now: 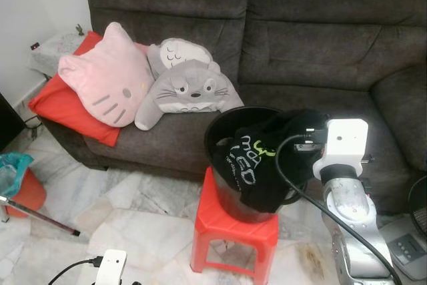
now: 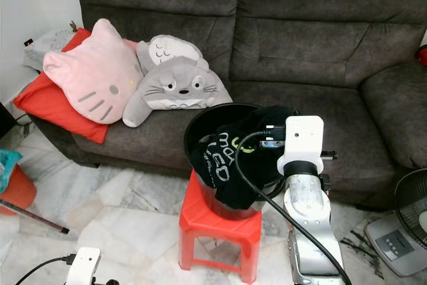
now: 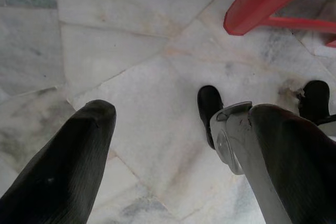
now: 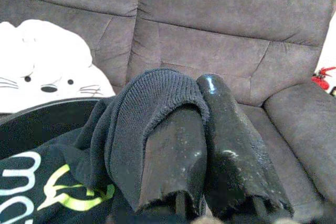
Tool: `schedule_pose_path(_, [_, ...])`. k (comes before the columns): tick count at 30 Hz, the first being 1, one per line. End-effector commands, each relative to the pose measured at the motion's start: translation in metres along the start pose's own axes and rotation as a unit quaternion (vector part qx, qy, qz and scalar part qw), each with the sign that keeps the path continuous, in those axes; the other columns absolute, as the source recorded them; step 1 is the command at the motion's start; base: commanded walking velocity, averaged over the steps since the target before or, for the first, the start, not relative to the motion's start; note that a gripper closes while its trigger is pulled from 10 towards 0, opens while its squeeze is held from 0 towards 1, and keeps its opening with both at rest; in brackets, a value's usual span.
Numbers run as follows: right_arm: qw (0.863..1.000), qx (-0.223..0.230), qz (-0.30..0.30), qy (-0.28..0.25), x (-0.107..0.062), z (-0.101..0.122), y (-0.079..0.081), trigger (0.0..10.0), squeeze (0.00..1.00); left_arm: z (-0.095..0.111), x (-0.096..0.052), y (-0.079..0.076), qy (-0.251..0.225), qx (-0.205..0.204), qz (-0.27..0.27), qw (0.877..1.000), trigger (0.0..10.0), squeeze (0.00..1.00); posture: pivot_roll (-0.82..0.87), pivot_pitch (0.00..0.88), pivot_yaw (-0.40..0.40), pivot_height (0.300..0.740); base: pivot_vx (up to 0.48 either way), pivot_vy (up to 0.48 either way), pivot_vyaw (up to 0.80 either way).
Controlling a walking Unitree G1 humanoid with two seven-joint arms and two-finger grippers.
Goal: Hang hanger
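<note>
**Lift the garment clear before you look for a hanger**

You have the right gripper [image 4: 202,145] closed on a ribbed edge of the black knitted garment with white and lime lettering [image 1: 257,161]; one finger is wrapped inside the cuff-like fold and the other lies pressed against it from outside. Judged from this, the step in hand is drawing the cloth out of the round black bucket [image 1: 223,135]; raise it straight up and slowly, since much of the fabric drapes over the near rim and could drag the bucket off the small red plastic stool [image 1: 230,228]; watch that the pinch does not slip off the thin knit edge. No hanger can be made out in these pictures, so the task's own thing cannot be placed; expect to find it only once the garment is free.

Your right arm reaches forward from the near right, wrist level with the bucket's rim, fingers pointing toward the dark brown fabric sofa [image 1: 313,45] beyond; the left gripper [image 3: 163,145] hangs idle low over the pale marble floor [image 3: 136,61], its fingers spread wide and holding nothing.
</note>
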State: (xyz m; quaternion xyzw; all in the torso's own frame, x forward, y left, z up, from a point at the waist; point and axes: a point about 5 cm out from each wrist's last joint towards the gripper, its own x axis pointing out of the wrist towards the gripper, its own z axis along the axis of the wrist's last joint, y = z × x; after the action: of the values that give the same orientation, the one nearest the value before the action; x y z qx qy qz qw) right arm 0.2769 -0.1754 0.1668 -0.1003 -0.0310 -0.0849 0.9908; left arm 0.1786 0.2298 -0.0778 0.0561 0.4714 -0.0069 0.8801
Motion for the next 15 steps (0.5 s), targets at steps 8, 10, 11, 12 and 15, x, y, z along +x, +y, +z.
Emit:
schedule_pose_path(8, [1.000, 0.003, 0.004, 0.000, 0.0021, 0.0019, 0.0047, 10.0, 0.00, -0.0023, -0.0011, 0.0043, 0.005, 0.010, 0.003, 1.000, 10.0, 0.00, 0.01, 0.000, 0.021, 0.732, -0.154, 0.000, 0.00])
schedule_pose_path(10, [1.000, 0.003, 0.004, 0.001, 0.0023, 0.0017, 0.0045, 10.0, 0.00, -0.0021, -0.0010, 0.0039, 0.005, 0.011, 0.003, 1.000, 10.0, 0.00, 0.01, 0.000, 0.022, 0.732, -0.261, 0.000, 0.00])
schedule_pose_path(11, [1.000, 0.003, 0.004, 0.001, 0.0024, 0.0016, 0.0046, 10.0, 0.00, -0.0020, -0.0009, 0.0038, 0.005, 0.011, 0.003, 1.000, 10.0, 0.00, 0.01, 0.000, 0.022, 0.732, -0.262, 0.000, 0.00])
schedule_pose_path(12, [1.000, 0.003, 0.005, 0.002, 0.0024, 0.0015, 0.0050, 10.0, 0.00, -0.0020, -0.0009, 0.0037, 0.005, 0.011, 0.003, 1.000, 10.0, 0.00, 0.01, 0.000, 0.022, 0.732, -0.262, 0.000, 0.00])
schedule_pose_path(15, [1.000, 0.004, 0.005, 0.002, 0.0025, 0.0014, 0.0055, 10.0, 0.00, -0.0018, -0.0007, 0.0031, 0.005, 0.011, 0.002, 1.000, 10.0, 0.00, 0.01, 0.000, 0.023, 0.732, -0.262, 0.000, 0.00])
